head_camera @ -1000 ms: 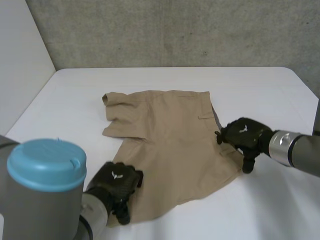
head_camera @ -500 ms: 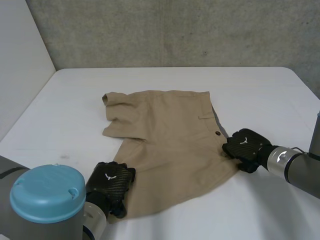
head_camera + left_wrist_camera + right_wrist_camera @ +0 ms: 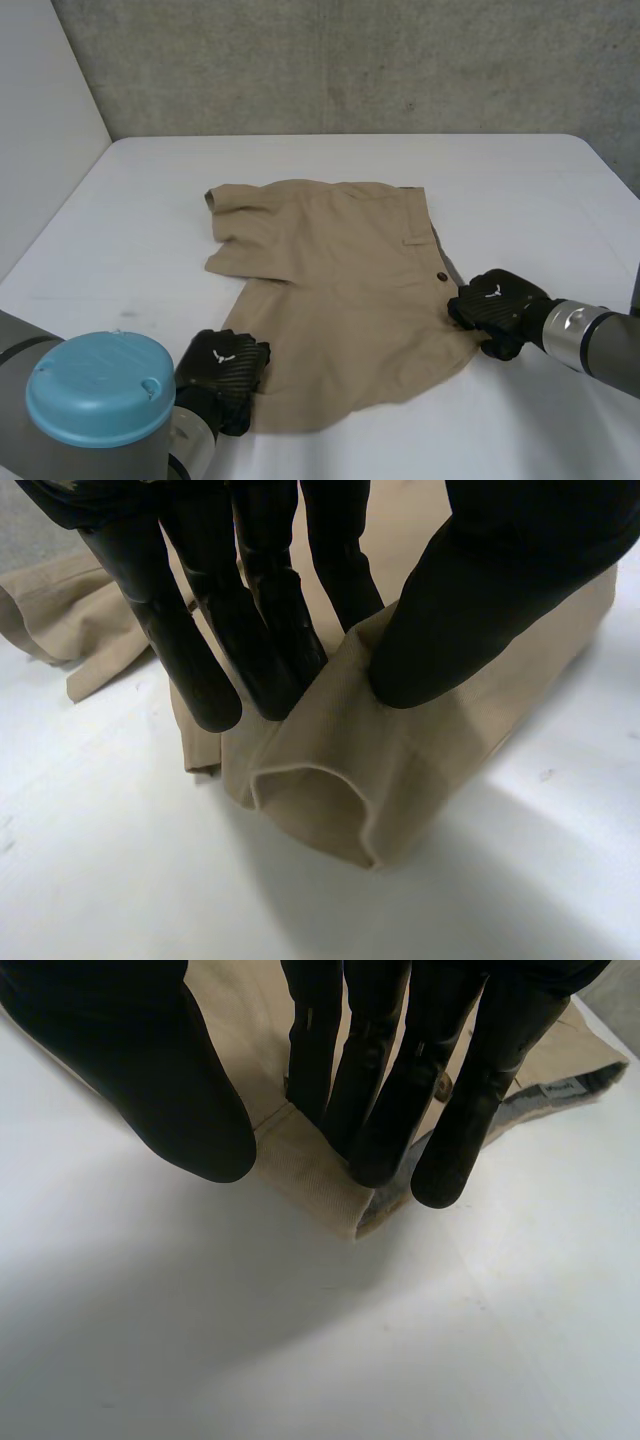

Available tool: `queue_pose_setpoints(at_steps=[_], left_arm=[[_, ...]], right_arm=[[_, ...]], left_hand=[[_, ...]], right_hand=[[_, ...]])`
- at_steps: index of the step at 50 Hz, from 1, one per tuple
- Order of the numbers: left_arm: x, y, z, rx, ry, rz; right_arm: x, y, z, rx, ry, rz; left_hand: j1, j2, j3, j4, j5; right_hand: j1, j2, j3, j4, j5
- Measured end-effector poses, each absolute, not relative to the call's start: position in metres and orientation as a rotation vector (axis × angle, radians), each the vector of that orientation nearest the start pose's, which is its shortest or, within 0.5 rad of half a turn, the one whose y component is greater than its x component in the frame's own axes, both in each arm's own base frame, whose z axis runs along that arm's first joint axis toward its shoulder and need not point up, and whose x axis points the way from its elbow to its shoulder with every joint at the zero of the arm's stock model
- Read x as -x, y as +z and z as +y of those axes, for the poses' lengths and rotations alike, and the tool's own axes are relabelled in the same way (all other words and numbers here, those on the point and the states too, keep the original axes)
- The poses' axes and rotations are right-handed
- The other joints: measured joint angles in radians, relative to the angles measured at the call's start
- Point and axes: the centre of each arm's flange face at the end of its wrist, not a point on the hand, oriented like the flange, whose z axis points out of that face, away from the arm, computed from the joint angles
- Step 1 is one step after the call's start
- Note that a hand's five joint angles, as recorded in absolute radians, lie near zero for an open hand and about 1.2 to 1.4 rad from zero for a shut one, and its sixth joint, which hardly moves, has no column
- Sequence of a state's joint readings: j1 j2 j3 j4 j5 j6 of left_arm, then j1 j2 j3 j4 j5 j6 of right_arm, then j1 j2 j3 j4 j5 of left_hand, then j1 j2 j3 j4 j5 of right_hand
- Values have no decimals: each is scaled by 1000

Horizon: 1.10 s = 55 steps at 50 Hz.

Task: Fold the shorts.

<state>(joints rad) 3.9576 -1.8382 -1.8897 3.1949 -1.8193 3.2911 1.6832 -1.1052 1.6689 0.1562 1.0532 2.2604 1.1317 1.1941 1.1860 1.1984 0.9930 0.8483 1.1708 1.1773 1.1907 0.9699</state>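
Tan shorts lie spread flat in the middle of the white table, waistband to the right and leg openings to the left. My left hand is at the near leg's hem corner. In the left wrist view its fingers and thumb pinch a raised fold of that hem. My right hand sits at the near end of the waistband. In the right wrist view the waistband corner is caught between its thumb and its fingers.
A grey concrete wall runs behind the table, and a pale panel stands at the far left. Bare white tabletop surrounds the shorts on every side.
Both hands have closed on the shorts. The right hand slid nearer along the waistband edge to its corner, and the left hand settled onto the near leg hem.
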Motion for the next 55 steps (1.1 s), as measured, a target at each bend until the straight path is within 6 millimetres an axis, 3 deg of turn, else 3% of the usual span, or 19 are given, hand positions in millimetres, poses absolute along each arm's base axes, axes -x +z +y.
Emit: queue_pose_setpoints(at_steps=[7, 13, 18, 22, 31, 36, 40, 42, 43, 46, 47, 51, 53, 54, 55], left_arm=[[266, 165, -125, -1034, -1679, 2571], [258, 188, -114, -1105, -1656, 2527], [247, 211, -91, -1270, -1605, 2475], [245, 223, -81, -1350, -1631, 2442], [253, 227, -110, -1285, -1734, 2380], [280, 218, -184, -1163, -1913, 2203], [302, 214, -230, -1104, -2041, 2056], [308, 212, -243, -1087, -2074, 2014], [317, 208, -262, -1065, -2117, 1959], [325, 204, -277, -1047, -2149, 1916], [334, 200, -294, -1028, -2182, 1873], [351, 190, -326, -1004, -2219, 1809], [353, 188, -331, -1002, -2221, 1802], [359, 181, -343, -997, -2224, 1781], [361, 177, -349, -995, -2223, 1770]], right_arm=[[-203, 158, -255, 1523, -1286, 2230], [-195, 186, -228, 1533, -1119, 2305], [-183, 219, -199, 1653, -1023, 2316], [-180, 233, -189, 1741, -1043, 2280], [-183, 231, -201, 1697, -1181, 2276], [-197, 215, -239, 1561, -1324, 2317], [-214, 208, -272, 1506, -1482, 2339], [-221, 207, -284, 1497, -1546, 2342], [-229, 205, -298, 1487, -1627, 2340], [-236, 203, -310, 1479, -1698, 2333], [-245, 201, -323, 1470, -1773, 2318], [-264, 194, -352, 1438, -1930, 2269], [-266, 193, -355, 1434, -1944, 2264], [-268, 192, -359, 1429, -1964, 2258], [-276, 186, -372, 1409, -2034, 2237]], left_hand=[[0, 0, 0, 0, 0], [0, 0, 0, 0, 0], [0, 0, 0, 0, 0], [0, 2, 2, 0, 0], [0, 3, 4, 0, 0], [0, 3, 6, 4, 0], [0, 3, 6, 4, 0], [0, 3, 6, 4, 0], [0, 3, 6, 4, 0], [0, 3, 6, 4, 0], [0, 3, 6, 4, 0], [0, 4, 6, 4, 0], [0, 4, 6, 4, 0], [0, 4, 6, 4, 0], [0, 4, 6, 4, 0]], right_hand=[[0, 0, 0, 0, 0], [0, 0, 0, 0, 0], [0, 0, 0, 0, 0], [5, 0, 0, 0, 0], [45, 0, 0, 0, 0], [69, 0, 0, 0, 0], [69, 0, 0, 1, 0], [69, 0, 0, 1, 0], [69, 0, 0, 0, 0], [69, 0, 0, 1, 0], [69, 0, 0, 1, 0], [69, 0, 0, 1, 0], [69, 0, 0, 1, 0], [69, 0, 0, 1, 0], [69, 0, 0, 1, 0]])
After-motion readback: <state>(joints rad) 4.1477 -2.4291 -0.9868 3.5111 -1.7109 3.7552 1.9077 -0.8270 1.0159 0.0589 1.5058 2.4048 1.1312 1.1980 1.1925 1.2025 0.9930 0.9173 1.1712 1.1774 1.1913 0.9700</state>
